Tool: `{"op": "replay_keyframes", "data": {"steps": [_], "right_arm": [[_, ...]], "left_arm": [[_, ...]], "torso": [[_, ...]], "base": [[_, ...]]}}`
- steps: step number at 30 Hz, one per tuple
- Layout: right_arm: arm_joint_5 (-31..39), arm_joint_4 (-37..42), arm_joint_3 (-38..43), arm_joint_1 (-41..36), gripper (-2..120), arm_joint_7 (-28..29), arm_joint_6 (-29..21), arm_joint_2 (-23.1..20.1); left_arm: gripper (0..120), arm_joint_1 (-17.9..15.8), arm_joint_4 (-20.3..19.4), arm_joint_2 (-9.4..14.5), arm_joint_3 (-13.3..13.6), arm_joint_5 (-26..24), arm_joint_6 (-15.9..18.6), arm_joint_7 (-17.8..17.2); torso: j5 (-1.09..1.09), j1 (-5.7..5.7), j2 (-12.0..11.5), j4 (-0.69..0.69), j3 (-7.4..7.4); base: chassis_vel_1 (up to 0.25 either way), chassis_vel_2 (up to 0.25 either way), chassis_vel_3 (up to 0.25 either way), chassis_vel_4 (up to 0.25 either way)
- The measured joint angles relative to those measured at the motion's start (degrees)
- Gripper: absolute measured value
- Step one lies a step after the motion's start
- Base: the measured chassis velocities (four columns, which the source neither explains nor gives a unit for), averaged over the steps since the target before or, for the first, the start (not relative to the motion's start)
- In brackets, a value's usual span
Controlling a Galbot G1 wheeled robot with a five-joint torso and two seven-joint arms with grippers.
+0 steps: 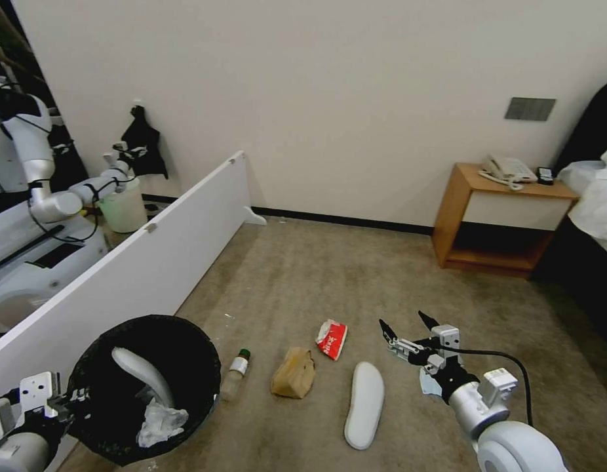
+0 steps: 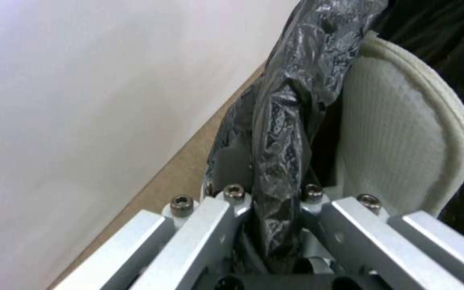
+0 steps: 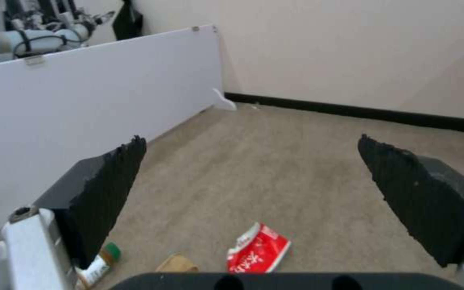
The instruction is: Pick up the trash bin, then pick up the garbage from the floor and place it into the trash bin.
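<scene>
Head view: trash bin [image 1: 146, 387] at lower left, rim clamped by left gripper [image 1: 58, 401] — slipper [image 1: 143, 375] and tissue [image 1: 160, 423] inside. On carpet: bottle [image 1: 235, 373], paper bag [image 1: 293, 373], red packet [image 1: 332, 339], second slipper [image 1: 365, 404]. Right gripper [image 1: 408, 328] above floor, fingers spread.

Left wrist: fingers [image 2: 232, 209] pinching black bag [image 2: 283, 133].

Right wrist: fingers [image 3: 111, 189] apart, red packet below.

The left gripper [image 1: 67, 398] sits low at the robot's left, its wrist angled inward, and its fingers [image 2: 232, 201] are clamped tight on the bag-covered rim of the trash bin [image 1: 185, 334]. The right arm reaches forward and low at the robot's right, above the floor, a black cable looping back along its wrist. The right gripper [image 1: 408, 328] hangs free, its two black fingers [image 3: 108, 193] spread wide with nothing between them
</scene>
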Motion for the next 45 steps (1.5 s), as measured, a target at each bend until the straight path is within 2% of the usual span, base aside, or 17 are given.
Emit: {"op": "replay_keyframes", "data": {"steps": [20, 30, 31, 34, 37, 45], "right_arm": [[-1.8, -1.2, -1.2, -1.3, 100, 0.7, 1.2, -1.3], [-1.7, -1.1, -5.4, -1.5, 100, 0.5, 3.5, -2.2], [-1.7, -2.5, -8.0, -1.2, 100, -1.8, 6.2, -2.6], [-1.8, -4.0, -9.9, -0.4, 100, -3.3, 7.8, -2.7], [-1.8, -5.6, -12.3, 0.5, 100, -4.2, 8.7, -2.6], [-2.0, -8.4, -15.6, 1.5, 100, -6.1, 9.5, -2.5]], "left_arm": [[3, -0.3, 0.5, -0.3, 0.3, 0.8, 0.0, -0.1], [3, -0.2, 0.8, -0.4, 0.2, 1.4, -0.3, -0.3], [3, 0.0, 0.7, -0.5, 0.1, 1.4, -0.4, -0.4], [3, 0.0, 0.4, -0.6, 0.0, 1.4, -0.4, -0.6], [3, 0.1, 0.0, -0.8, 0.0, 1.4, -0.4, -0.8], [3, 0.5, -0.9, -1.8, -0.3, 1.4, -0.3, -1.1]], "torso": [[0.0, 0.0, 0.0, -0.01, 0.0], [0.0, 0.0, 0.0, -0.03, 0.0], [0.0, 0.0, 0.0, 0.01, 0.01], [-0.02, 0.0, 0.0, -0.02, 0.0], [0.03, 0.0, 0.0, 0.0, 0.01], [0.0, 0.0, 0.0, 0.0, 0.0]], "base": [[0.042, 0.044, 0.049, 0.047], [0.0, 0.0, 0.0, 0.0], [0.0, 0.0, 0.0, 0.0], [0.0, 0.0, 0.0, 0.0], [0.0, 0.0, 0.0, 0.0], [0.0, 0.0, 0.0, 0.0]]}}
